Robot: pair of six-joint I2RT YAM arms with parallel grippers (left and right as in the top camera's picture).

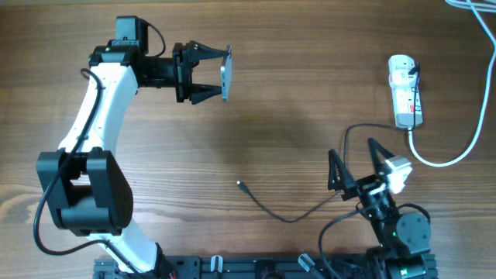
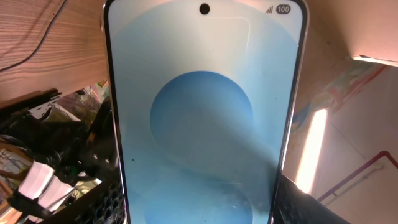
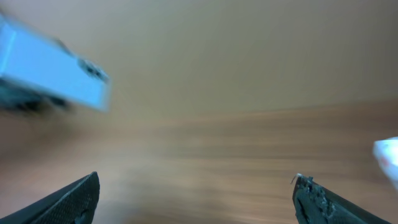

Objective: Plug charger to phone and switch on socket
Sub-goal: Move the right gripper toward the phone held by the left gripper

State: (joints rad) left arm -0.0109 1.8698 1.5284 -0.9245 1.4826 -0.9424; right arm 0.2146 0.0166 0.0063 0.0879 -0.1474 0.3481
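My left gripper (image 1: 218, 75) is shut on the phone (image 1: 225, 72) and holds it on edge above the table's far side, just left of centre. In the left wrist view the phone's cyan-blue screen (image 2: 205, 106) fills the frame between my fingers. The charger is a thin dark cable (image 1: 291, 218). Its metal tip (image 1: 239, 184) lies loose on the wood at the centre, and its other end runs up to the socket (image 1: 404, 89) at the far right. My right gripper (image 1: 352, 149) is open and empty, above the cable's bend. It is also open in the blurred right wrist view (image 3: 196, 199).
A thick white cord (image 1: 465, 147) loops from the socket to the far right corner. A small white block (image 1: 397, 172) sits on my right wrist. A blurred pale blue oblong (image 3: 53, 68) shows upper left in the right wrist view. The table is bare wood (image 1: 294, 93).
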